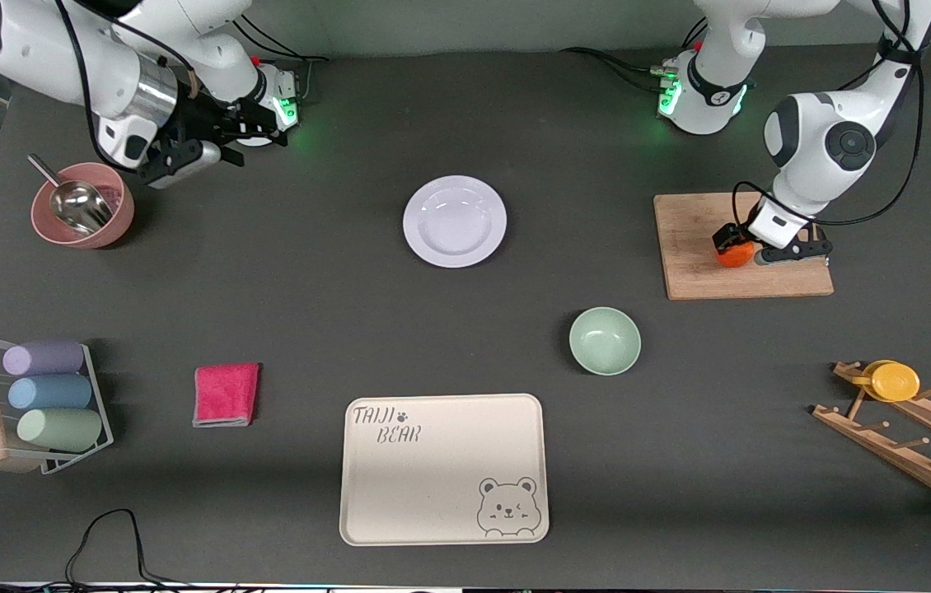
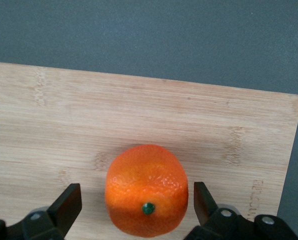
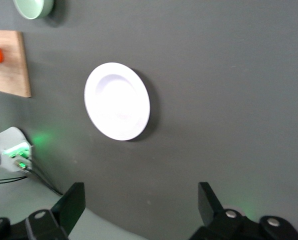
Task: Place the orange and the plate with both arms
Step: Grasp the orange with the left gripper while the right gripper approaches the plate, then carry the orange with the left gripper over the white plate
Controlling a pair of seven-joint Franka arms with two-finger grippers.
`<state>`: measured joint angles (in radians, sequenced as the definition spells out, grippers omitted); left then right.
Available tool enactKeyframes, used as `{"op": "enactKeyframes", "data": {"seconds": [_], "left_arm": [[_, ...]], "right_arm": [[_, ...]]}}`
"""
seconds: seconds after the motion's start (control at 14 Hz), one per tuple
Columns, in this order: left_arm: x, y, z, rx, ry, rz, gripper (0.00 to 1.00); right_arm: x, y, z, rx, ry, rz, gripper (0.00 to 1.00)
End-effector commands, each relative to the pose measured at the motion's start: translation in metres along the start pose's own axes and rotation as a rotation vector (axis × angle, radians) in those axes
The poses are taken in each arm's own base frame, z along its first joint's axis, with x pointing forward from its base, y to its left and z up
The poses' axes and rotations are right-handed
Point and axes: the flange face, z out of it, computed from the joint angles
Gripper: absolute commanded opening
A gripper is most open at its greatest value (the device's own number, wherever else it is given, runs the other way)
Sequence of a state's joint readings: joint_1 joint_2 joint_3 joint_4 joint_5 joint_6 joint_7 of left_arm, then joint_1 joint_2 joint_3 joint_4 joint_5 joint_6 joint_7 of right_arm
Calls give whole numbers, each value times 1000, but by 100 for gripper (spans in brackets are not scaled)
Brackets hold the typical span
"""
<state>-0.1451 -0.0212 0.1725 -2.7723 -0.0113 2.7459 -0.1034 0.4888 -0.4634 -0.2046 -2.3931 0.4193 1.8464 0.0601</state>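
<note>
Orange (image 2: 146, 190) resting on wooden cutting board (image 1: 741, 247) toward the left arm's end of the table, green stem dot visible. Left gripper (image 2: 137, 202) lowered around the fruit, fingers (image 2: 69, 202) spread wide, one on each side, small gaps visible, nothing clamped. Plate (image 1: 455, 221) lying flat and bare on the dark table (image 1: 465, 329) near mid-table, well apart from the board. Right gripper (image 1: 185, 156) hanging in the air just beside pink bowl (image 1: 82, 206) with metal scoop (image 1: 74, 202), at the right arm's end, jaws parted and empty. Nearer the front camera: mint-green bowl (image 1: 605, 340), cream bear tray (image 1: 443, 469), pink cloth (image 1: 226, 394), cup rack (image 1: 37, 403), wooden peg rack (image 1: 914, 432) carrying yellow cup (image 1: 894, 381)
</note>
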Motion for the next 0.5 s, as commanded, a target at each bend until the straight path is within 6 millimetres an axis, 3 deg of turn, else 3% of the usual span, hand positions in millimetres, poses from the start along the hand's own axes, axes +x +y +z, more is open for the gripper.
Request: {"op": "enactKeyframes", "data": {"seconds": [0.0, 0.14, 0.21, 0.36, 0.43], "left_arm": [[-4, 3, 4, -4, 2, -12, 100], [-4, 3, 8, -1, -5, -9, 97], [-4, 3, 11, 1, 1, -6, 83], [-4, 5, 17, 5, 2, 0, 19], [-5, 7, 17, 5, -1, 6, 0]], "right_arm": [[-4, 25, 36, 141, -2, -37, 100], [-1, 41, 63, 254, -5, -36, 100], [0, 47, 78, 304, -8, -42, 100], [4, 67, 106, 377, -1, -53, 100], [4, 75, 123, 412, 6, -67, 100]]}}
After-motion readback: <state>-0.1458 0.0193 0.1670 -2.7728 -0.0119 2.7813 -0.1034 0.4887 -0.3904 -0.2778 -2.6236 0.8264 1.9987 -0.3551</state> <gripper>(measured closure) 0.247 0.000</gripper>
